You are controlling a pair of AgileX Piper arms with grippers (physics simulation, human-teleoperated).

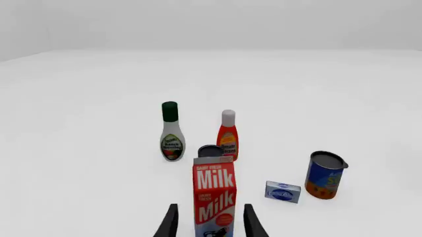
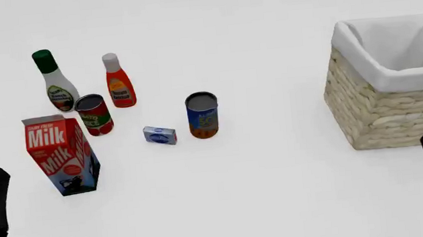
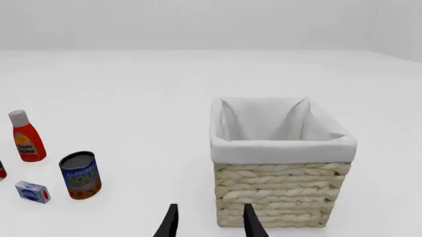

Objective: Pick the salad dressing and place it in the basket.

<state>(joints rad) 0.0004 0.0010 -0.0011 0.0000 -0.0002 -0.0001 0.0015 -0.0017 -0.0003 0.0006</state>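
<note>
White tabletop (image 2: 265,206) all round, plain pale walls behind. Left gripper (image 1: 209,223) low at the near left edge in the front view, fingers parted moderately wide, holding nothing; seen through the left wrist camera, framing the lower part of the milk carton (image 1: 214,197) without visible contact, whether level with it or short of it impossible to tell. Right gripper (image 3: 209,223) at the near right edge, spread about the same, empty, pointed at the base of the basket (image 3: 283,197) and apart from it. Salad dressing (image 2: 56,81) upright at the far left of the group, green cap on, well apart from both grippers and far across the table from the basket. Just right of it, the orange bottle (image 2: 118,82) with a white cap; in front of and between the two, a red can (image 2: 94,114). Milk carton nearest the left arm, turned slightly. Further right, a small blue box (image 2: 159,135) lying just beside a blue and orange can (image 2: 202,115). Basket at the right, white cloth lining (image 2: 389,45) folded over the rim.
</note>
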